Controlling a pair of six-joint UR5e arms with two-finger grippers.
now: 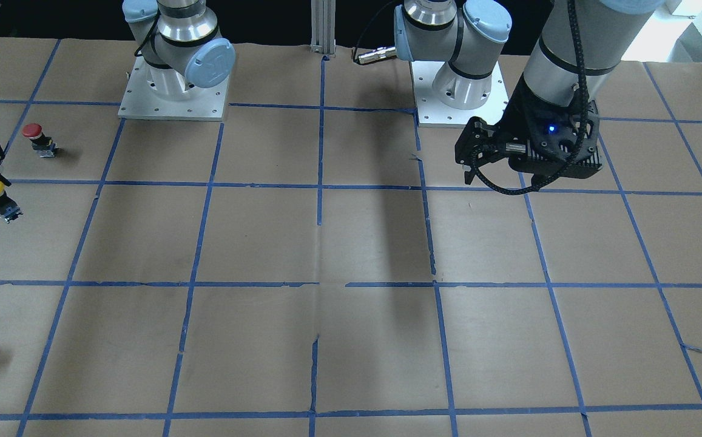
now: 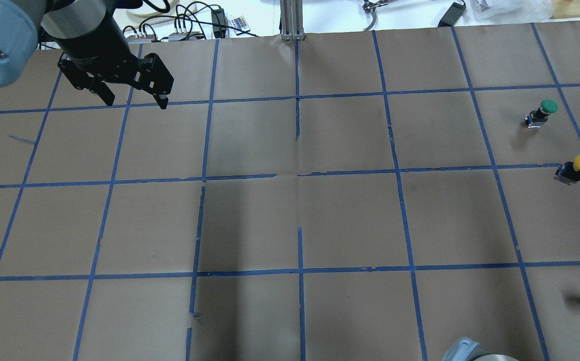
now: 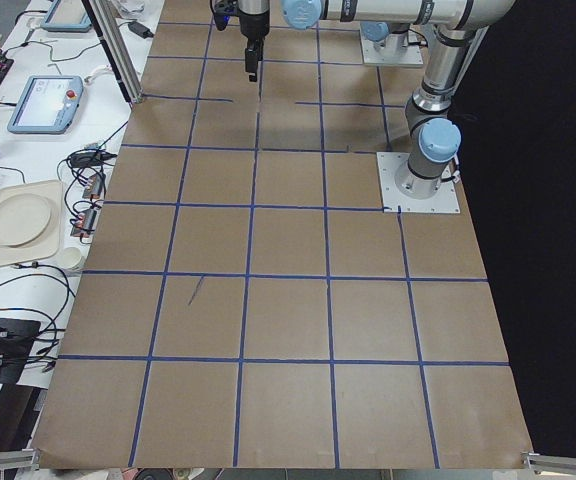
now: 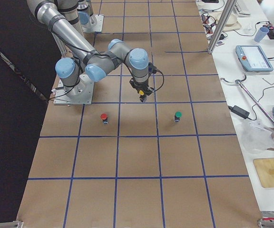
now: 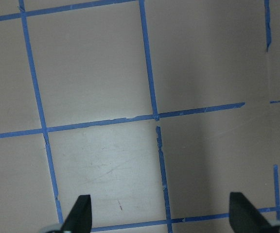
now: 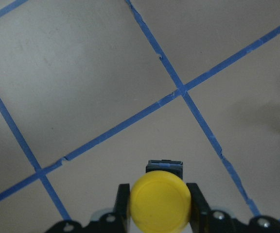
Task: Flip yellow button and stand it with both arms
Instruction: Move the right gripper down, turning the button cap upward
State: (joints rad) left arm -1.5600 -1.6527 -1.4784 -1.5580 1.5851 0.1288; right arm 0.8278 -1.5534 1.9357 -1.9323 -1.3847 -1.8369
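The right gripper (image 6: 158,194) clasps the yellow button (image 6: 158,204) between its fingers (image 6: 197,201) at six o'clock, round cap nearest, dark body beyond; the left gripper (image 5: 160,200) gapes.

No text, number, brand name or sign is legible in any view. In the front-facing view, a raised emblem stands on the light blue joint cap (image 1: 210,60) at 11 o'clock, but it is too indistinct to read. In the left side view, the screen unit (image 3: 46,103) lies at 10 o'clock beside the desk (image 3: 288,320), and its display markings are too small to read.
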